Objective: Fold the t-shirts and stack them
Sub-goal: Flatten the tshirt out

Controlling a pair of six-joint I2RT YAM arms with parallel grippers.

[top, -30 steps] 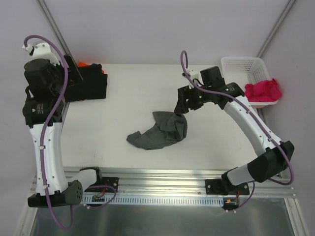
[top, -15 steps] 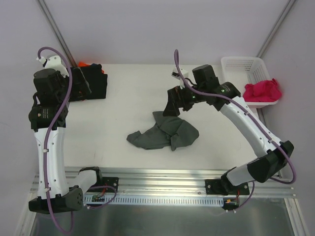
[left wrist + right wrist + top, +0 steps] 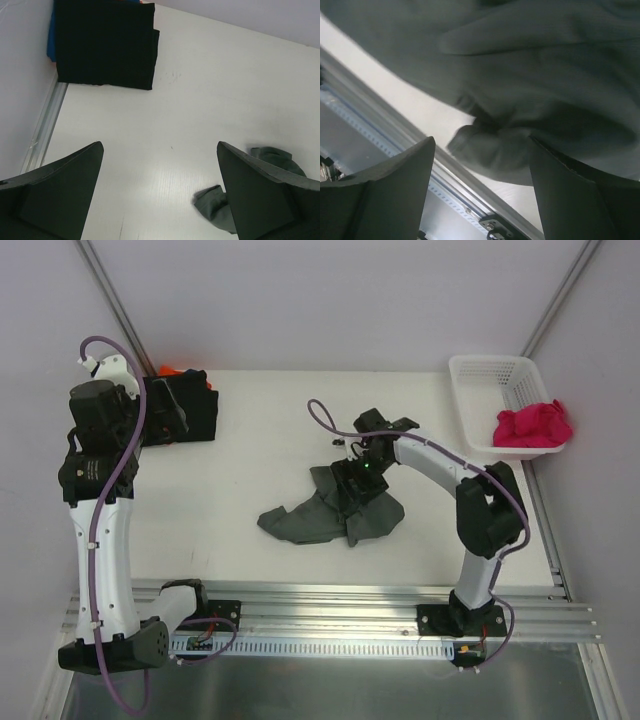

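Observation:
A dark grey t-shirt (image 3: pixel 325 512) lies crumpled in the middle of the table. My right gripper (image 3: pixel 358 478) hangs low over its right part. In the right wrist view that gripper (image 3: pixel 480 167) is open, with a bunched fold of the grey t-shirt (image 3: pixel 520 75) lying between the fingers but not pinched. A folded black t-shirt (image 3: pixel 188 412) tops a stack at the back left, with orange cloth (image 3: pixel 168 370) and blue cloth (image 3: pixel 50 42) showing beneath. My left gripper (image 3: pixel 160 412) is raised by the stack, open and empty (image 3: pixel 160 192). A magenta t-shirt (image 3: pixel 535 425) sits in the basket.
The white lattice basket (image 3: pixel 487 375) stands at the back right corner. A metal rail (image 3: pixel 330 605) runs along the near table edge, and it also shows in the right wrist view. The left table edge (image 3: pixel 45 125) runs close beside the black stack.
The right gripper opened and let the grey t-shirt drop flat, then swung down and left over it. The left arm shifted slightly right early on and then held still.

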